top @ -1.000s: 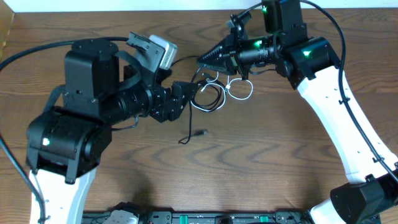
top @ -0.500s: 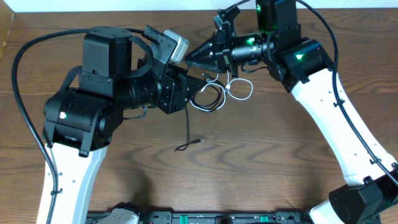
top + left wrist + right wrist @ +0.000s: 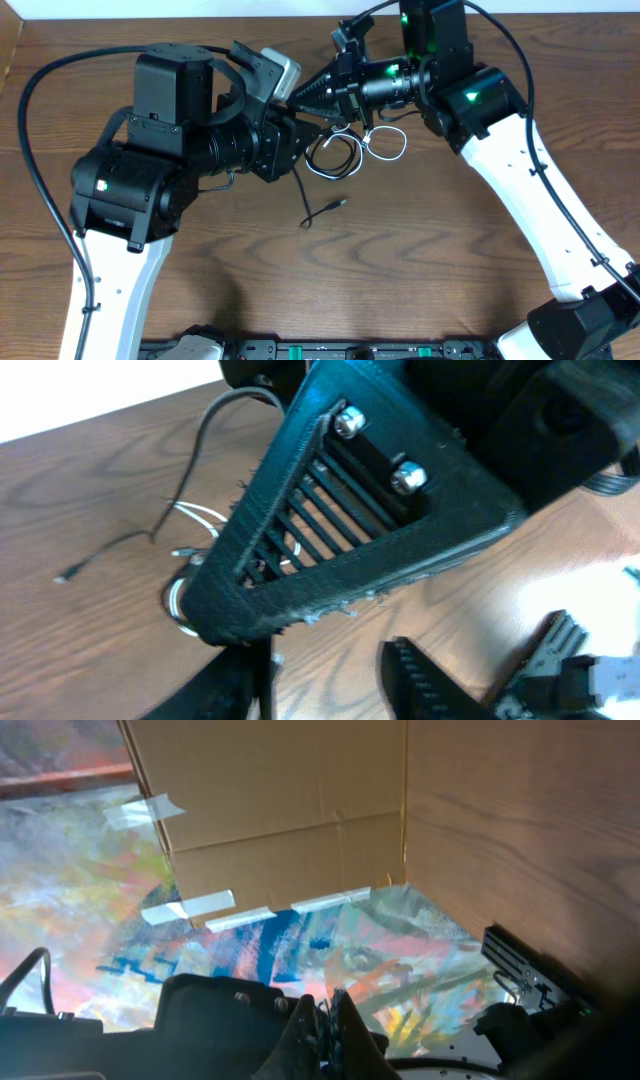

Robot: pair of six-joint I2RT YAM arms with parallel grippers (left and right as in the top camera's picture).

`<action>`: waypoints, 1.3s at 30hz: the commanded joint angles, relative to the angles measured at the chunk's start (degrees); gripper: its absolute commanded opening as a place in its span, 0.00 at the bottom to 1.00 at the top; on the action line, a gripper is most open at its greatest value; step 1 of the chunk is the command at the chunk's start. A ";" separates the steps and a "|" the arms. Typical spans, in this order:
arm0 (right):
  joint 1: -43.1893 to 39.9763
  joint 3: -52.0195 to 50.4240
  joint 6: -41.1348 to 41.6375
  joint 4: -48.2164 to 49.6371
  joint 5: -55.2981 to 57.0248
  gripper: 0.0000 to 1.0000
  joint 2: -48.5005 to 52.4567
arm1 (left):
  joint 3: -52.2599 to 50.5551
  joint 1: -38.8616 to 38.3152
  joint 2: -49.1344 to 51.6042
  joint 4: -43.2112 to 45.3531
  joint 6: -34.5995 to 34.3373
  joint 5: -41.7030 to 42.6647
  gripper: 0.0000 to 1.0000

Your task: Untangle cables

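Table: a brown wood-grain top (image 3: 450, 280) is spread under both arms.
Loose end: one black cable (image 3: 302, 195) is run from under the left gripper toward the near side and then bent to the right. Its small plug is hung in the air above bare wood, nearer than the bundle and apart from it.
Left gripper: it (image 3: 303, 140) is set left of centre and pointed right, at the bundle. In its own wrist view (image 3: 325, 680) the two fingers are spread, with bare wood shown between them, so it is released. Whether the black cable is hooked on a finger cannot be told.
Cables: the bundle (image 3: 340, 155) is laid just right of the left gripper, in the far half of the table, with black loops crossed over one another.
White cable: it (image 3: 388, 147) is looped at the right edge of the bundle, touching the black loops.
Right gripper: it (image 3: 297, 100) is reached in from the far right, pointed left and held over the left gripper, just beside the bundle. In its own view (image 3: 322, 1015) the fingers are pressed together. Whether a cord is caught between them cannot be told. In the left wrist view one ribbed finger (image 3: 330, 530) is seen tilted, with its tip near white strands.
Far background: a taped cardboard box (image 3: 280, 810) is shown beyond the right fingers.
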 commanded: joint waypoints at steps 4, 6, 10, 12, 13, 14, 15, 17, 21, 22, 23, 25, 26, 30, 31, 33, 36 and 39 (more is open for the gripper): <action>1.42 0.07 0.33 -0.07 -2.01 0.01 -0.85 | 0.20 -0.02 0.04 0.72 0.98 -1.40 0.32; 1.42 0.07 0.09 -0.07 -1.86 0.02 -0.85 | 0.20 -0.02 0.04 0.74 1.01 -1.42 0.25; 1.42 0.04 -2.14 -0.09 -1.84 0.02 -0.85 | 0.20 -0.02 0.02 1.20 0.90 -4.09 0.08; 1.42 0.04 -3.08 -0.09 -1.81 0.02 -0.85 | 0.20 -0.02 0.02 1.49 0.72 -4.17 0.07; 1.42 0.07 -3.74 -0.09 -1.66 0.02 -0.85 | 0.20 -0.02 -0.02 1.70 0.46 -4.17 0.08; 1.42 0.04 -4.33 -0.09 -1.66 0.02 -0.85 | 0.20 -0.02 -0.07 1.90 0.28 -4.17 0.08; 1.42 0.04 -5.31 -0.11 -1.66 0.01 -0.85 | 0.20 -0.02 -0.11 2.08 0.22 -4.17 0.07; 1.31 0.04 -9.94 -0.15 -0.87 0.14 -0.85 | 0.20 -0.02 -0.46 3.17 -1.68 -4.24 0.07; -0.17 0.04 -20.74 -3.58 5.25 0.75 -0.85 | 0.20 0.57 -2.05 6.80 -9.29 -5.53 0.07; -0.70 0.04 -21.92 -5.09 6.84 0.78 -0.85 | 0.22 0.92 -2.49 7.21 -10.67 -6.27 0.07; -1.55 0.04 -23.67 -7.04 8.83 0.80 -0.85 | 0.22 1.49 -3.10 7.45 -12.07 -7.45 0.08; -2.89 0.04 -27.28 -9.66 11.23 0.88 -0.85 | 0.22 2.54 -4.20 7.45 -12.20 -8.52 0.08; -3.67 0.04 -29.40 -10.95 12.74 0.89 -0.85 | 0.22 3.06 -4.79 7.43 -12.20 -8.46 0.08; -6.34 0.04 -32.59 -14.10 16.17 0.98 -0.85 | 0.22 3.48 -7.34 7.43 -12.17 -6.78 0.07; -6.71 0.04 -33.22 -14.08 16.17 0.98 -0.85 | 0.20 3.48 -7.65 7.43 -12.17 -6.03 0.07; -7.21 0.04 -33.83 -14.08 16.15 0.99 -0.85 | 0.20 3.48 -8.48 7.43 -12.17 -3.61 0.08; -6.84 0.04 -33.77 -14.21 15.67 0.99 -0.85 | 0.20 3.48 -9.22 7.41 -12.24 -2.10 0.08; -4.96 0.04 -33.77 -14.25 15.76 0.99 -0.85 | 0.20 3.48 -9.35 7.50 -12.28 -0.66 0.07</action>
